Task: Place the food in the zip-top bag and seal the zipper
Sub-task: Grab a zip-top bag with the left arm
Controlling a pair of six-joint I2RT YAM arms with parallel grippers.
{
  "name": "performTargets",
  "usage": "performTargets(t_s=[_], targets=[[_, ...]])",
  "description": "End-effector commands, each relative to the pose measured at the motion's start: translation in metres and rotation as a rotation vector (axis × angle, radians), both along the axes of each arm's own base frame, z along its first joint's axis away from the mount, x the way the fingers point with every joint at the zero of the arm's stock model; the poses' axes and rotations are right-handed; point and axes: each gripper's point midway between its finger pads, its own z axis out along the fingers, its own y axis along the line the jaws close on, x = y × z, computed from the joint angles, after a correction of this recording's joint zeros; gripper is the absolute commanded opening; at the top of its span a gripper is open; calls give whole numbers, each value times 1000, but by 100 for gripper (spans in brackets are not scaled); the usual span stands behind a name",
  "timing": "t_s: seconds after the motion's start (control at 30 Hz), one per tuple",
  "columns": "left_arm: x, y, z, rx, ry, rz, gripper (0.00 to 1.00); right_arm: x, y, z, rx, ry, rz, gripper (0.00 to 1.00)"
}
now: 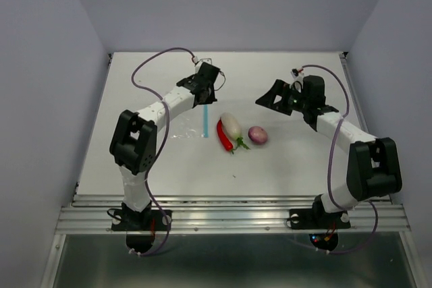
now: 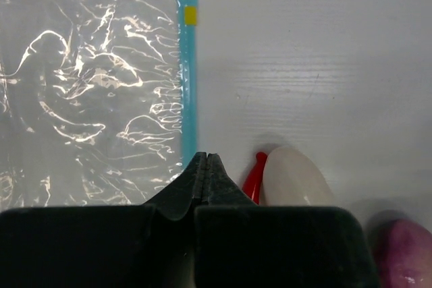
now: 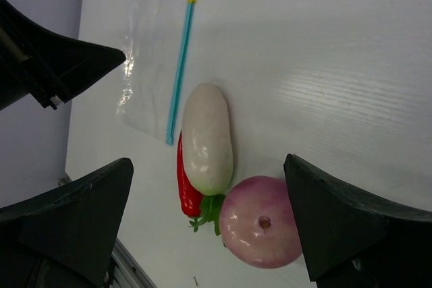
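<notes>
**Q:** What is the left gripper (image 2: 206,160) doing?

**A:** It is hovering with its jaws pressed fully together and is gripping nothing. The light-blue zipper strip (image 2: 188,79) is ending just ahead of its tips. It is not in contact with the strip. The clear crinkly plastic zip-top bag (image 2: 88,99) is lying flat on the white table (image 1: 290,160), ahead and to the left of the tips. A yellow tab (image 2: 191,15) is sitting at the strip's far end.

**Q:** And the right gripper (image 3: 208,163)?

**A:** It is holding its jaws spread wide, with nothing between them. The food is lying outside the bag, beyond the open fingers.
- The white egg-shaped toy vegetable with a green stem (image 3: 208,136) is lying centred in the gap.
- The slim red toy chili (image 3: 185,190) is touching its left flank.
- The round purplish-pink toy ball (image 3: 262,231) is resting just beside the stem end, towards the right finger.
</notes>
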Motion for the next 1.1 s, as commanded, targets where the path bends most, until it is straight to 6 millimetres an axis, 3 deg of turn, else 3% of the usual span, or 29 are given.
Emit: performTargets(t_s=[0.0, 0.07, 0.1, 0.17, 0.3, 0.53, 0.7, 0.87, 1.07], targets=[[-1, 9, -8, 60, 69, 9, 3, 23, 15, 33, 32, -111, 32, 100], [-8, 19, -34, 131, 142, 31, 12, 26, 12, 33, 18, -109, 7, 100], [-7, 22, -40, 151, 150, 35, 23, 28, 10, 31, 6, -108, -6, 100], [-8, 23, -51, 173, 172, 25, 31, 27, 4, 26, -21, -102, -31, 100], [0, 18, -58, 169, 173, 11, 43, 25, 3, 18, -31, -90, -28, 100], [-2, 25, -83, 178, 225, 19, 48, 24, 3, 15, -46, -90, -19, 100], [-2, 17, -80, 120, 209, -21, 52, 24, 1, 14, -53, -88, -26, 100], [-5, 30, -94, 158, 239, -2, 53, 23, -1, 10, -64, -76, -34, 100], [-13, 38, -115, 141, 273, 4, 40, 24, -5, 9, -84, -80, -58, 100]])
